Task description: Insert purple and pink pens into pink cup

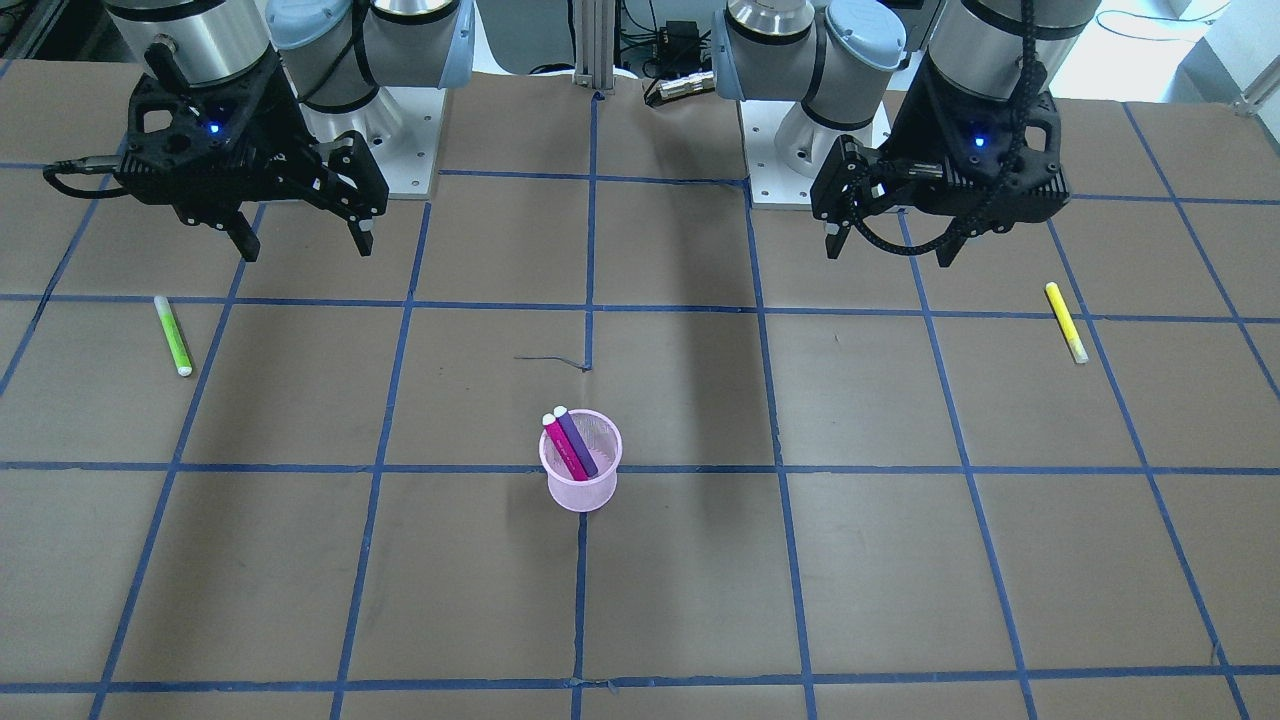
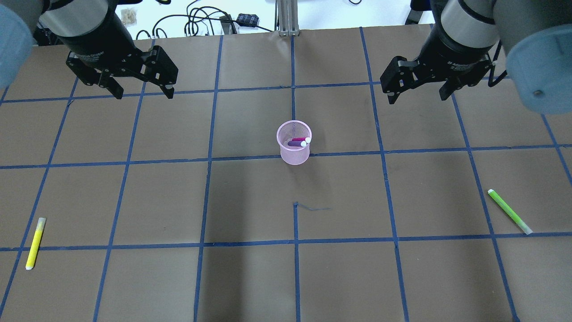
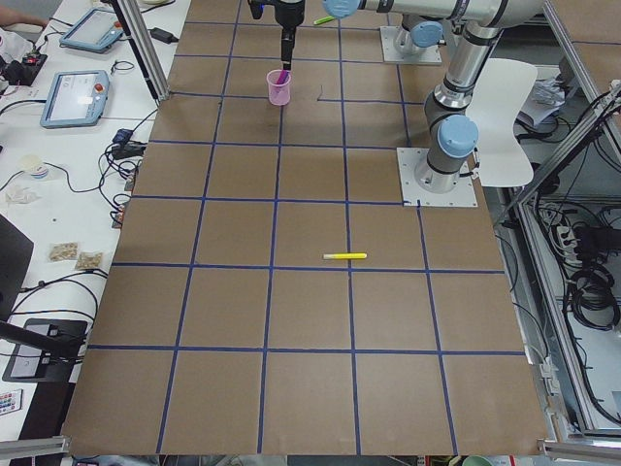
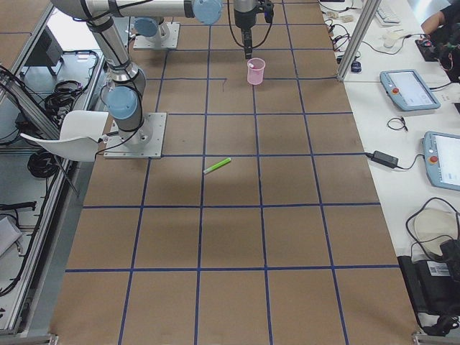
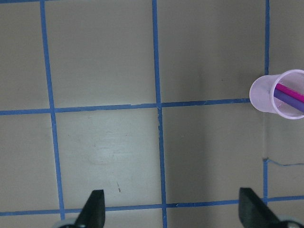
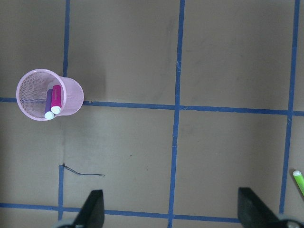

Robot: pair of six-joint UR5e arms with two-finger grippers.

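Observation:
The pink mesh cup (image 1: pixel 580 490) stands upright near the table's middle, also in the overhead view (image 2: pixel 293 154). The pink pen (image 1: pixel 562 447) and the purple pen (image 1: pixel 579 445) lean side by side inside it, white caps up. Both show in the right wrist view: the pink pen (image 6: pixel 56 99) and the purple pen (image 6: pixel 48 100). My left gripper (image 2: pixel 144 95) is open and empty, raised over the table well away from the cup. My right gripper (image 2: pixel 418 97) is open and empty too, raised on the other side. The cup sits at the right edge of the left wrist view (image 5: pixel 266 92).
A yellow pen (image 2: pixel 35 243) lies on the table on my left side, on the right in the front view (image 1: pixel 1066 322). A green pen (image 2: pixel 509 211) lies on my right side, on the left in the front view (image 1: pixel 172 335). Blue tape lines grid the brown table.

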